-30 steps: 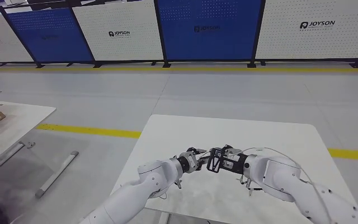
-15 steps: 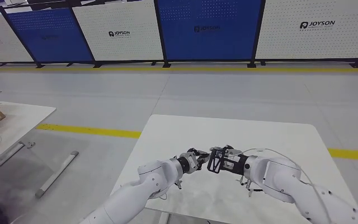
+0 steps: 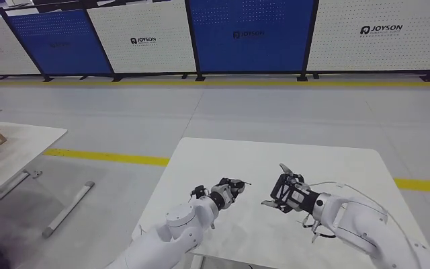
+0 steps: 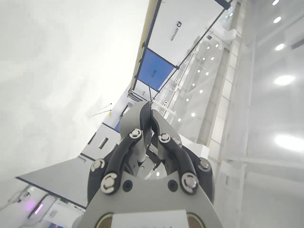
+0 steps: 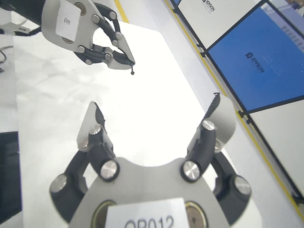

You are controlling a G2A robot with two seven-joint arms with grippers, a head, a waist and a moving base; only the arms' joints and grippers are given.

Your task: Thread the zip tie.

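The left gripper [image 4: 148,110] is pinching the thin black plastic zip tie [image 5: 131,71] between closed jaws above the white table [image 5: 154,48], while the right gripper [image 5: 155,100] is gaping empty nearby (it is probably handling light, whippy and slick, so best gripped near its tip).

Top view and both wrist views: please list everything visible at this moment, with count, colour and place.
zip tie: one, black, pinched in the left gripper above the table, a short end sticking out past the fingertips
table: one, white, under both arms
second table: one, white, at the left edge of the top view
grey bar: one, lying on the floor between the two tables
partition panels: a row, blue and white, across the far side of the floor
yellow floor lines: two, one past the table, one at the foot of the panels
left gripper: one, shut on the zip tie
right gripper: one, open and empty, facing the left gripper with a gap between them
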